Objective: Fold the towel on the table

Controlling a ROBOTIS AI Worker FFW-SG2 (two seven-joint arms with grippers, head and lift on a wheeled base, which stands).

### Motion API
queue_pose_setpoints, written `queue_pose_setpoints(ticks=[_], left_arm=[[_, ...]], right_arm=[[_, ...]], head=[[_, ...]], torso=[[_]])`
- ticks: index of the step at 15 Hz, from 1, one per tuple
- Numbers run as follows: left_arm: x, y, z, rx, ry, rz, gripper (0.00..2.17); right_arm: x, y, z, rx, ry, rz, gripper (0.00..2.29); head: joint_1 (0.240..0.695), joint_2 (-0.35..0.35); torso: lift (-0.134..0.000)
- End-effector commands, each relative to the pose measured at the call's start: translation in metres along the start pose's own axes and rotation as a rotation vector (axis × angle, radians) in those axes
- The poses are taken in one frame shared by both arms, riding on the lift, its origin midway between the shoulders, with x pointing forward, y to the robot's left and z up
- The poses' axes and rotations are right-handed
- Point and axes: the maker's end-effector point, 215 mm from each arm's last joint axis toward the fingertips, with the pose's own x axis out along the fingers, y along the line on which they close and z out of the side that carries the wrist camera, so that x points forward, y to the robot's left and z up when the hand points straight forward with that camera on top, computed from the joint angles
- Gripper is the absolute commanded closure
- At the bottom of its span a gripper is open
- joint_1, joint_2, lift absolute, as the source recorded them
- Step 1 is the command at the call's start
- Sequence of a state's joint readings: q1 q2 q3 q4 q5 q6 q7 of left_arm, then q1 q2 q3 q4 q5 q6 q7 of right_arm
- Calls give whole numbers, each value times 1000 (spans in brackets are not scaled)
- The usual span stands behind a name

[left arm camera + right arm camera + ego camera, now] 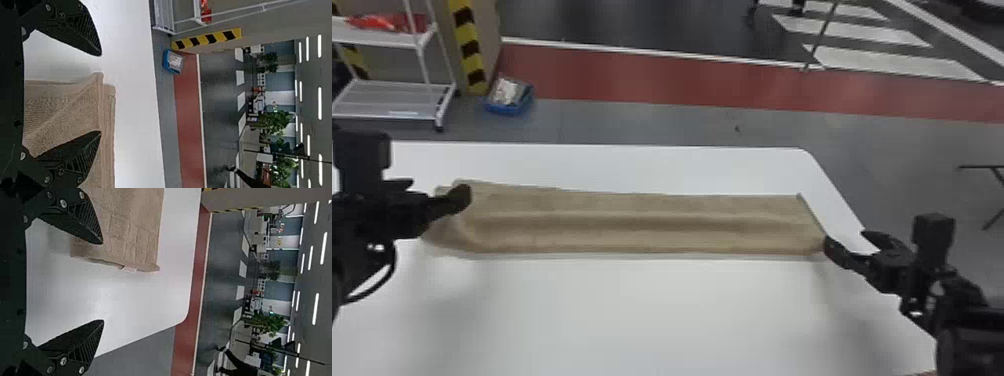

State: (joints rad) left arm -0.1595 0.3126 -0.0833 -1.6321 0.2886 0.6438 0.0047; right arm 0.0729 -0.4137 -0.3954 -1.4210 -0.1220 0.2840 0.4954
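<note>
Beige towel point(642, 230) lies in a long strip across the table point(657, 310), head view centre | left gripper point(101, 93) at frame left, right gripper point(103, 281) at right, both spread wide | likely light, limp, grippy; pinch all layers together at a short end point(804, 222)

A white rack point(387, 41) with a red item point(374, 23), yellow-and-black striping point(469, 49), a blue bin point(504, 109) on grey floor point(632, 121).
</note>
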Motion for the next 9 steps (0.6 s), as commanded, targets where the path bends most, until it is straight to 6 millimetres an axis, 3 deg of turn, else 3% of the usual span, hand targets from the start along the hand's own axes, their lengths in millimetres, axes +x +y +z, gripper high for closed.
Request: queue_pose_setpoints(ticks=[1, 5, 9], left_arm=[[12, 3, 3, -12, 13, -5, 296], [18, 7, 3, 10, 37, 1, 326], [23, 12, -13, 14, 96, 0, 333]], right_arm=[[-1, -2, -2, -2, 4, -4, 194], [2, 0, 0, -5, 1, 0, 194], [5, 1, 0, -13, 1, 1, 194]], head=[[695, -223], [695, -218], [695, -213]], torso=[[-128], [-128], [-128]])
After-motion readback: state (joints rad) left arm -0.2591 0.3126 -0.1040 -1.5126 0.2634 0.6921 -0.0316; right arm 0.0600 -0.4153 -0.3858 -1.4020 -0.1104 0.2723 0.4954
